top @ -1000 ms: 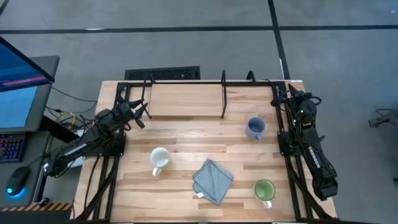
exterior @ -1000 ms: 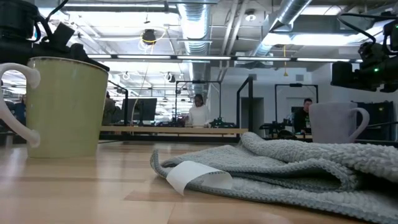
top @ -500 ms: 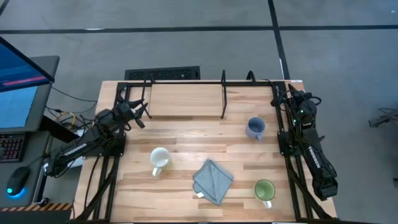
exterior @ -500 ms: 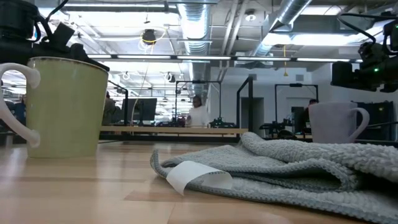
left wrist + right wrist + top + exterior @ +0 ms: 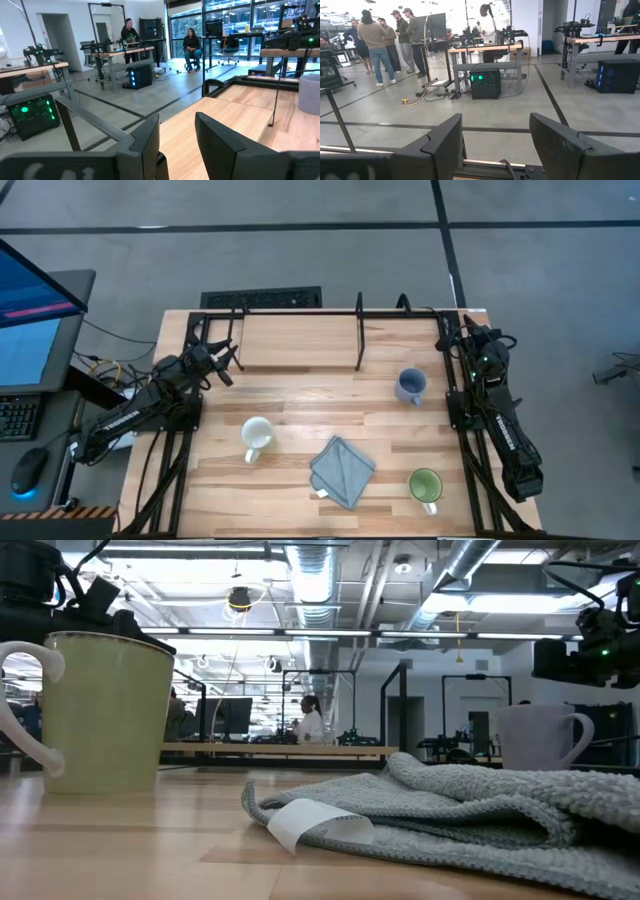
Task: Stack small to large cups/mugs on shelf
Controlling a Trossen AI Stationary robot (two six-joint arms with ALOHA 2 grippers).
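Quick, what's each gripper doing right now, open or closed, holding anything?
Left gripper: open with a narrow gap between the fingers, holding nothing, at the table's back left corner.
Right gripper: open wide, holding nothing, at the back right corner.

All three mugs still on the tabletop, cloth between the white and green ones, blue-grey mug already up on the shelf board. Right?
Not quite. The high view shows the blue-grey mug on the tabletop, to the right of the shelf, not on its board. The rest holds: the cloth lies between the white mug and the green mug.
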